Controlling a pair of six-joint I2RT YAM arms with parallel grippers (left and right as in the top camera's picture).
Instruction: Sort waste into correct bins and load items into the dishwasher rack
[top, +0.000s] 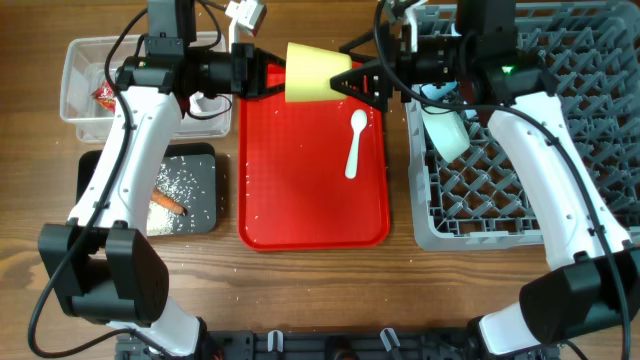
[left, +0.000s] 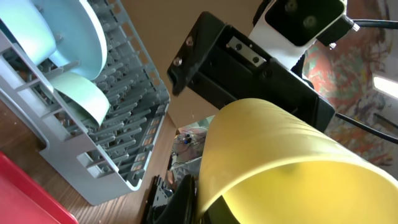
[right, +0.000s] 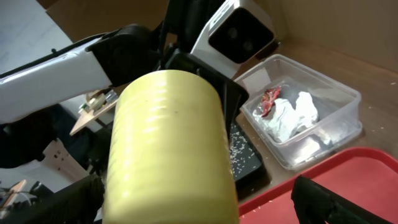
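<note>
A small yellow cup (top: 315, 72) hangs on its side above the back of the red tray, between my two grippers. My left gripper (top: 272, 72) is shut on the yellow cup's rim (left: 273, 143), with one finger outside and one inside (left: 205, 205). My right gripper (top: 355, 82) is open, its fingers spread either side of the cup's base end (right: 171, 149), with a gap on the right. The white plastic spoon (top: 355, 140) lies on the tray. A light blue plate (left: 68, 31) and a light blue bowl (top: 445, 130) stand in the grey dishwasher rack (top: 600, 130).
The flat red serving tray (top: 300, 210) lies under the cup. The clear tub (top: 75, 110) at the back left holds a white napkin (right: 286, 118) and a red wrapper (right: 270, 99). The black tray (top: 205, 160) holds rice (top: 185, 180) and a carrot (top: 168, 203).
</note>
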